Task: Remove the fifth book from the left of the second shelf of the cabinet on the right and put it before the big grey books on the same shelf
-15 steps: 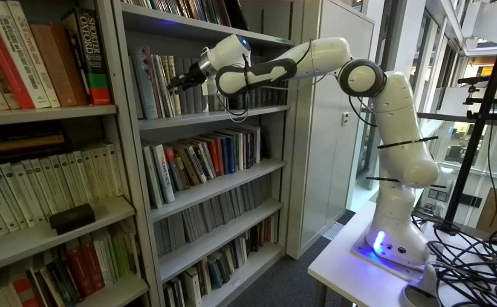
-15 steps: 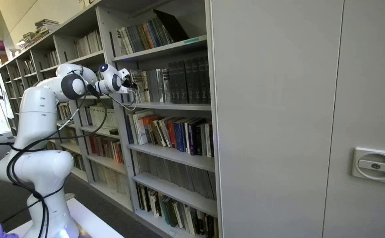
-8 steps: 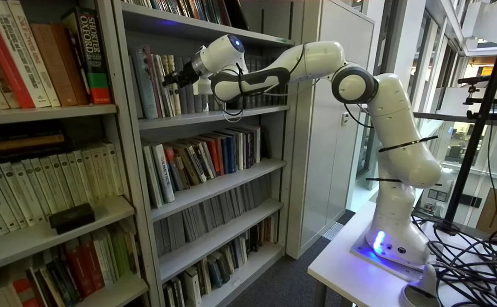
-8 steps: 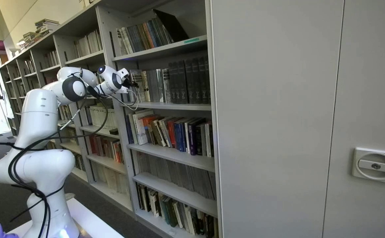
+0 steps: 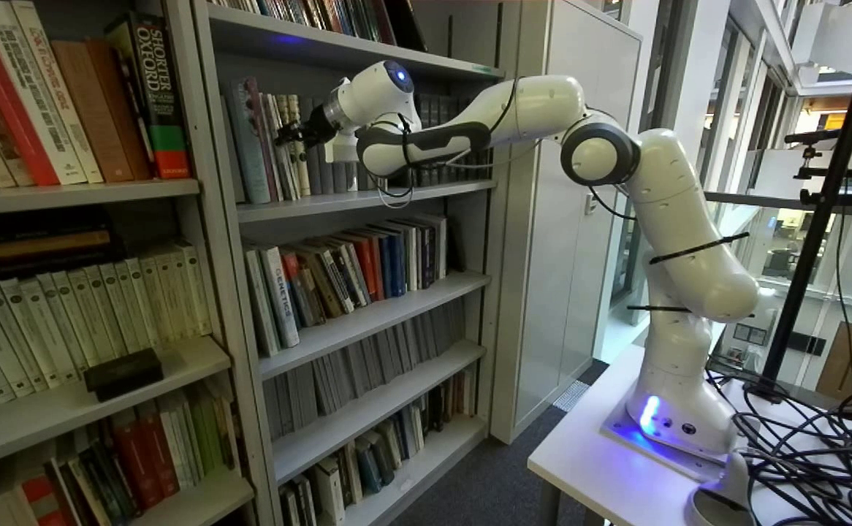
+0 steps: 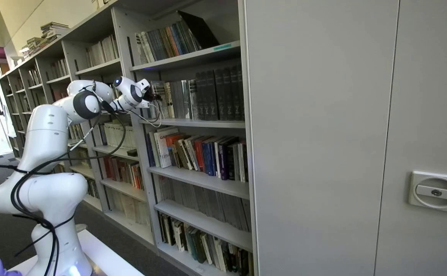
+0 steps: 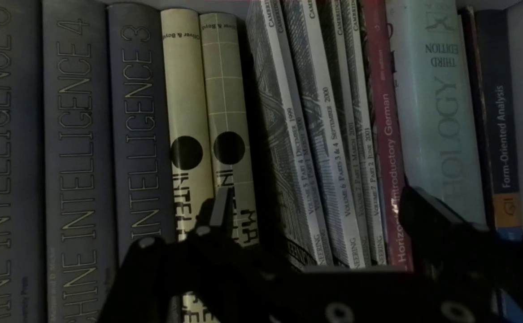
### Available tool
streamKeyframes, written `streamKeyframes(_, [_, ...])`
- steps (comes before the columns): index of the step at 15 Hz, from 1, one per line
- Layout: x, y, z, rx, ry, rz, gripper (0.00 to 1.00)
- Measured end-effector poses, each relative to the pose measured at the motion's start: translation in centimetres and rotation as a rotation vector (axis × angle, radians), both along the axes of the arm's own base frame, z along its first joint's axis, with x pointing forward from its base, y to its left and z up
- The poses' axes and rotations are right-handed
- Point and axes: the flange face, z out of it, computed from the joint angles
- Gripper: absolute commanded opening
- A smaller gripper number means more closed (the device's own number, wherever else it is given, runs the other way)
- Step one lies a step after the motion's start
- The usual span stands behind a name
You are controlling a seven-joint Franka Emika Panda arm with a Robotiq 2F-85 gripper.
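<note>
Arm (image 5: 543,109): stands on the white table (image 5: 572,453) at right, stretched left to the second shelf (image 5: 280,212) of the right-hand cabinet (image 5: 473,234).
Gripper (image 7: 315,197): unclenched, its fingers (image 7: 218,213) spread well apart in front of the spines (whether a tip touches one, I can't tell from here).
Fifth book (image 7: 372,179): standing on that shelf, slightly tilted, within the span of the fingers in the wrist view; counting from the left I land on the thin journal just right of the red book (image 7: 378,45) (the spines crowd there, so I can't swear to it).
Blue book (image 7: 445,148): pale and thick, just left of the red book.
Journals (image 7: 333,148): more thin ones, tilted, just right of the fifth book.
Cream pair (image 7: 185,80): side by side, right of the journals, one finger showing in front.
Grey books (image 7: 73,134): big, upright, just right of the cream pair, numbered 3, 4 and 5.
Dark volumes (image 6: 225,94): in an exterior view, farther right on the same shelf.
Genetics (image 5: 280,296): a white book on the shelf below (image 5: 462,286), near its left end.
Cables (image 5: 799,460): heaped on the table, right of the arm's base.
</note>
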Motion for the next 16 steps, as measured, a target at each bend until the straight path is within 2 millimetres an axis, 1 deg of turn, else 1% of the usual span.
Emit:
streamKeyframes(1, [0.0,0.2,-0.2,-0.003,0.001,0.002,0.96])
streamKeyframes(3, [-0.1,0.7,-0.5,-0.007,0.004,0.007,0.86])
streamKeyframes(4, [-0.2,0.9,-0.6,-0.008,0.005,0.01,0.77])
streamKeyframes(5, [-0.3,1.1,-0.6,-0.008,0.005,0.012,0.72])
streamKeyframes(7, [-0.4,1.3,-0.6,-0.01,0.006,0.014,0.69])
streamKeyframes(8, [-0.4,1.3,-0.6,-0.01,0.006,0.014,0.7])
streamKeyframes(9, [-0.5,1.3,-0.6,-0.01,0.006,0.014,0.68])
streamKeyframes(12, [-0.5,1.2,-0.5,-0.014,0.002,0.011,0.67])
streamKeyframes(13, [-0.5,1.2,-0.4,-0.015,0.001,0.009,0.62])
streamKeyframes(14, [-0.4,1.2,-0.4,-0.016,0.0,0.008,0.52])
streamKeyframes(16, [-0.4,1.1,-0.4,-0.017,-0.001,0.007,0.49])
